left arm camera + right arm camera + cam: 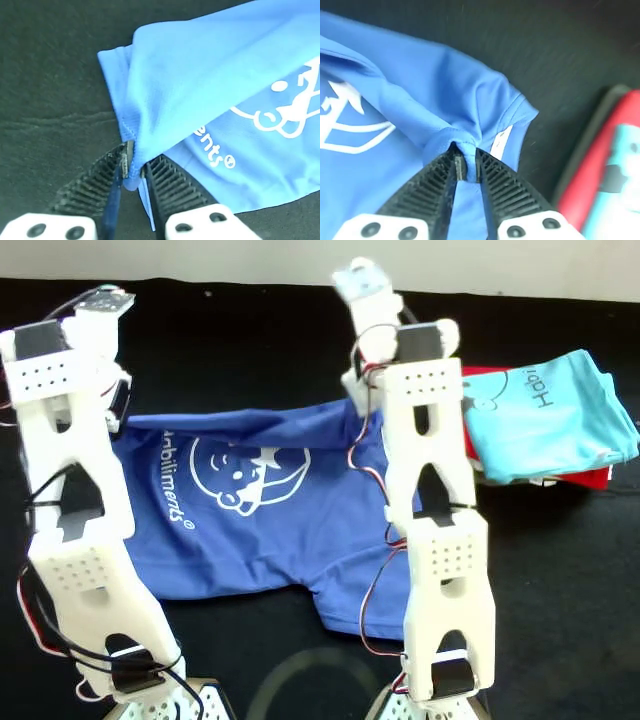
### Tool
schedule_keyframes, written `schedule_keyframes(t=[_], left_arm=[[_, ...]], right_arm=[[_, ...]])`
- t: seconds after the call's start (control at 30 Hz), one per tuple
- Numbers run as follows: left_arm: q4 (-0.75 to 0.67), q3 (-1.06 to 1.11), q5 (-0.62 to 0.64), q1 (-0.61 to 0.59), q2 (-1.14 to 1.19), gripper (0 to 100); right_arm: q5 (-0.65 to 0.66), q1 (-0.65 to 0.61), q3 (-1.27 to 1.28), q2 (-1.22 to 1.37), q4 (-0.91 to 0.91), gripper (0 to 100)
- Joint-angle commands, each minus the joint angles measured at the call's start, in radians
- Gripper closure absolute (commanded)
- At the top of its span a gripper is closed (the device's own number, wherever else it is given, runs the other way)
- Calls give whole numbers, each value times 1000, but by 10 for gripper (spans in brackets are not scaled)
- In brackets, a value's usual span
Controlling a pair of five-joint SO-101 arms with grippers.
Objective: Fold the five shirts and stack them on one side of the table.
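A blue shirt (250, 510) with a white print lies spread on the black table, its far edge lifted by both my grippers. My left gripper (134, 167) is shut on the shirt's (210, 80) far left edge, pinching a bunch of cloth. My right gripper (466, 162) is shut on the shirt's (420, 100) far right edge near a white label. In the high view the left arm (70, 460) stands over the shirt's left side and the right arm (430, 470) over its right side. Folded shirts are stacked at the far right, a light blue one (550, 415) on top of a red one (590, 478).
Bare black table (250, 330) runs behind the blue shirt and in front of it between the arm bases. The stack's red shirt (600, 165) lies close beside my right gripper.
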Motion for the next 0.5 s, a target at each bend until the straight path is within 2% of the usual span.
schedule_keyframes(t=[0.0,0.27,0.47], left_arm=[[-17,4,-9,-38,13,990],[-20,4,-9,-50,59,990],[-48,4,-9,-54,62,990]], right_arm=[[-8,-12,24,36,-19,992],[-3,-71,30,58,19,985],[0,-65,31,25,19,781]])
